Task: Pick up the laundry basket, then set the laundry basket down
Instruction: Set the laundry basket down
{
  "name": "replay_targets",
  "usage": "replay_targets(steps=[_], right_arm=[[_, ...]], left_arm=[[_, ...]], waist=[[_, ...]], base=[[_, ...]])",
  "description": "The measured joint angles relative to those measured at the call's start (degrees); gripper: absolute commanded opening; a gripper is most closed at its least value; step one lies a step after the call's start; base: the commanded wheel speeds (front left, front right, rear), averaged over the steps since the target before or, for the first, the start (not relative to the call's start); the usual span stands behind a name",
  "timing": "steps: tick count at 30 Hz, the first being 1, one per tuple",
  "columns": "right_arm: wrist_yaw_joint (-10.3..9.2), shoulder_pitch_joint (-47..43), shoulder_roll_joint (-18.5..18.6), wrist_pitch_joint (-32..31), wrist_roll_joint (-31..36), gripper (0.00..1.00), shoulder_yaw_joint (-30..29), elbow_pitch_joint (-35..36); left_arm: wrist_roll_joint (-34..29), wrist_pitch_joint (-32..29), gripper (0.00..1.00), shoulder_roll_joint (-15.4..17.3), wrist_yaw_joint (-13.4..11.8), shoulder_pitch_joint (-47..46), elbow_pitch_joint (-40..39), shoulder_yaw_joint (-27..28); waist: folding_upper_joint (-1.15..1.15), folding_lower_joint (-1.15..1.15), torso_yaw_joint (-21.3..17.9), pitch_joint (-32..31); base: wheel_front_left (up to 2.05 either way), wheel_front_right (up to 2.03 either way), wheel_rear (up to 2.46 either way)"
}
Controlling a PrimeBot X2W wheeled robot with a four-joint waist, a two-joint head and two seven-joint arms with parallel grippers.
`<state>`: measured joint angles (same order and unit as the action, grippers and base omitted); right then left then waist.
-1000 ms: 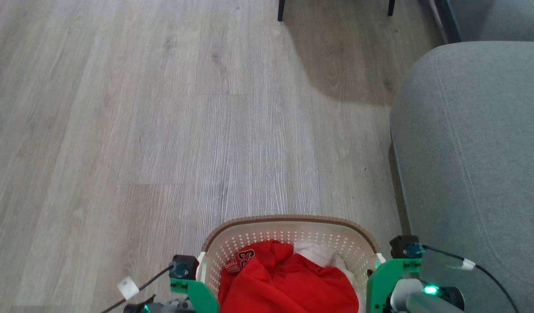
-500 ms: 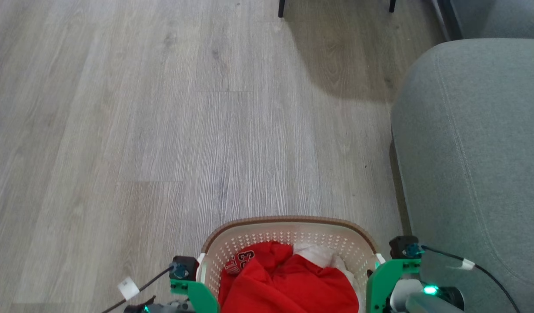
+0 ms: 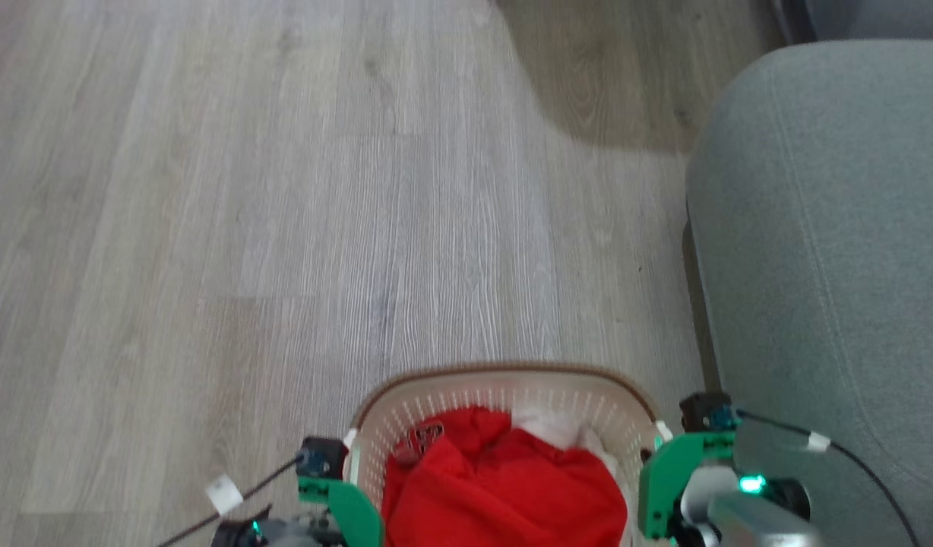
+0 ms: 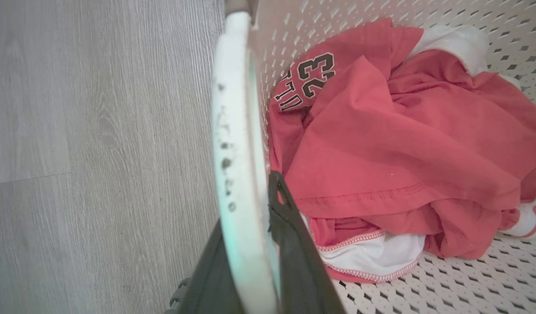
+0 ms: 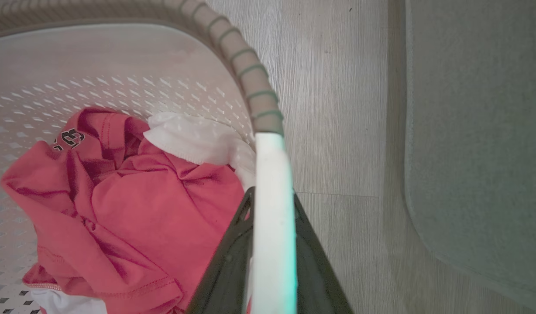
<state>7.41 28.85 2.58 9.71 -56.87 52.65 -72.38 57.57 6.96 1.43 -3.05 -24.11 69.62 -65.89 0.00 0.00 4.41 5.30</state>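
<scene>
at the bottom centre of your head view, the laundry basket (image 3: 504, 377) holds red clothing (image 3: 504, 486); your left gripper (image 4: 250, 205) clamps its left handle (image 4: 235, 109), your right gripper (image 5: 272, 198) its right handle (image 5: 272, 165).

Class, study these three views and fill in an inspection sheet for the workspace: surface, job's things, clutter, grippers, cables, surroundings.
Surface: pale grey wood-look floor.
Job's things: laundry basket between the two grippers, holding a red garment and a white cloth; whether it is off the floor cannot be told.
Clutter: nothing seen.
Grippers: left gripper closed on the left handle; right gripper closed on the right handle, one finger on each side.
Cables: left cable and right cable, both black with a white tag, run from the wrists.
Surroundings: grey upholstered seat on the robot's right, close beside the basket.
</scene>
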Motion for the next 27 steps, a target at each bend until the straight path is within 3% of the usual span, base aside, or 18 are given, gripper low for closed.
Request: replay_targets(steps=[13,27], right_arm=[[-0.01,11.0,0.2,1.8,0.4,0.00,1.9,-1.0],[-0.01,27.8,1.0,4.0,4.6,0.00,0.1,-2.2]], left_arm=[[0.1,2.8,0.00,0.0,-0.5,-10.4,0.4,-0.1],[-0.6,5.3,0.00,0.0,-1.6,-26.0,0.9,-0.2]], waist=[[0.00,0.02,-0.6,8.9],[0.00,0.02,-1.2,25.5]], base=[[0.00,0.00,0.00],[0.00,0.00,0.00]])
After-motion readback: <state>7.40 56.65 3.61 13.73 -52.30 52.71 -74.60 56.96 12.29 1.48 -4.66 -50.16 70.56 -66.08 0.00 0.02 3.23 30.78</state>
